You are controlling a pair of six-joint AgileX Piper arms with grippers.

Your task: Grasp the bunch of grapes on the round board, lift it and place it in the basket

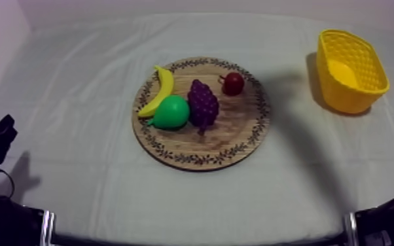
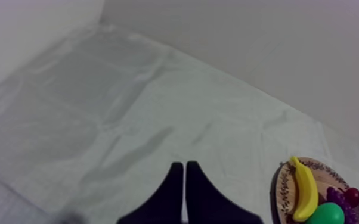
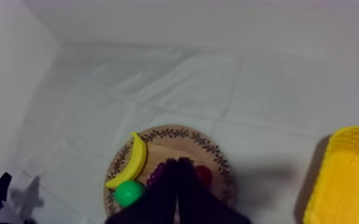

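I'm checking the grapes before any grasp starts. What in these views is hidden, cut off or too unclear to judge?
Right wrist view: the bunch of grapes is mostly hidden behind the shut right claw; a purple sliver shows beside it.
Right wrist view: the yellow basket is cut off by the picture's edge.
Left wrist view: the wooden board is cut off by the edge, and the pear covers part of the grapes.

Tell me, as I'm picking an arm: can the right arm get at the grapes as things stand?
Probably yes. The bunch of grapes lies uncovered on the wooden board, nothing over it; the pear crowds one side. The right gripper, fingers shut, must open first.
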